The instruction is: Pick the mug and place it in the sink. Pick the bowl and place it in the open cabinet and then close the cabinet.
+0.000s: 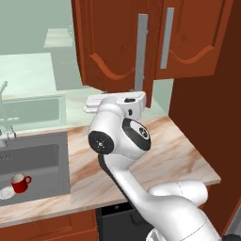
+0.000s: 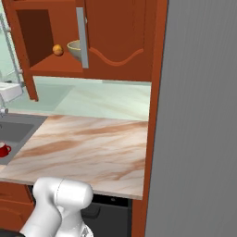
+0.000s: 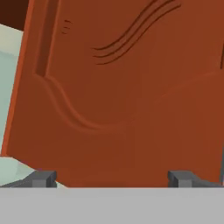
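Observation:
The red mug (image 1: 19,182) stands upright in the dark grey sink (image 1: 44,162), beside the pale drain; it also peeks in as the mug (image 2: 3,149) at the left edge of the right base view. The olive-tan bowl (image 2: 74,46) rests on the shelf inside the reddish-brown wall cabinet (image 2: 39,32). Its left door (image 1: 113,42) hangs partly open, with a long silver handle (image 1: 141,49). My gripper (image 3: 113,179) is open and empty, its tips spread wide right in front of that door's panel (image 3: 127,96). My white hand (image 1: 120,101) sits just below the door's lower edge.
A small orange ball (image 2: 57,49) lies on the cabinet shelf left of the bowl. The marble counter (image 1: 179,155) runs right of the sink, over a dark appliance (image 1: 115,216). A tall grey panel (image 2: 199,115) walls off the right side. A faucet (image 1: 4,89) stands behind the sink.

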{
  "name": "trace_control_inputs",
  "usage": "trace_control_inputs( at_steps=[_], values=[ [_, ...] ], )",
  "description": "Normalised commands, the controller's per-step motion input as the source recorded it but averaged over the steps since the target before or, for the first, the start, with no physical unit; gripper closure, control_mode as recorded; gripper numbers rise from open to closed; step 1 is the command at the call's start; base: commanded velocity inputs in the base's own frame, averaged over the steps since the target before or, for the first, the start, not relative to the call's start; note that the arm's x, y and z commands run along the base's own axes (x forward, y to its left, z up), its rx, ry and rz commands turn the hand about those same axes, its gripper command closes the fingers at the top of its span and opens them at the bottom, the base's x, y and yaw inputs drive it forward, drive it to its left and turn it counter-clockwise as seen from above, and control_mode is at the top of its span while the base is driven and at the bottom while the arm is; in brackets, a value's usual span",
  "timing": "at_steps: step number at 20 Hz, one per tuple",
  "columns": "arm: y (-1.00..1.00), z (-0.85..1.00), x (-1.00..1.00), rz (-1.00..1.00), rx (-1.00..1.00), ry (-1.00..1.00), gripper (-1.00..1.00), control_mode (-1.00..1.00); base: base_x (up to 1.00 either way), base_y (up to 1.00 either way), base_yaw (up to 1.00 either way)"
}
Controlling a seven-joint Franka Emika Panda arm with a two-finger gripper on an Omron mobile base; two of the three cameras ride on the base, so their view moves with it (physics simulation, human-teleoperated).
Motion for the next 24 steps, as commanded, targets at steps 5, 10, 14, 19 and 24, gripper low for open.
trace_control_inputs(
  at_steps=[5,10,14,19,24],
  values=[
    [-0.26,0.00,0.53,0.00,0.04,0.00,-1.00,-1.00,0.00,0.00,0.00],
    [-0.34,0.01,0.50,0.00,0.07,0.00,-1.00,-1.00,0.00,0.00,0.00],
    [-0.36,0.02,0.50,0.00,0.09,0.00,-1.00,-1.00,0.00,0.00,0.00],
    [-0.40,0.02,0.53,0.00,0.10,0.00,-1.00,-1.00,0.00,0.00,0.00],
    [-0.52,0.00,0.57,0.00,0.13,0.00,-1.00,-1.00,0.00,0.00,0.00]
  ],
)
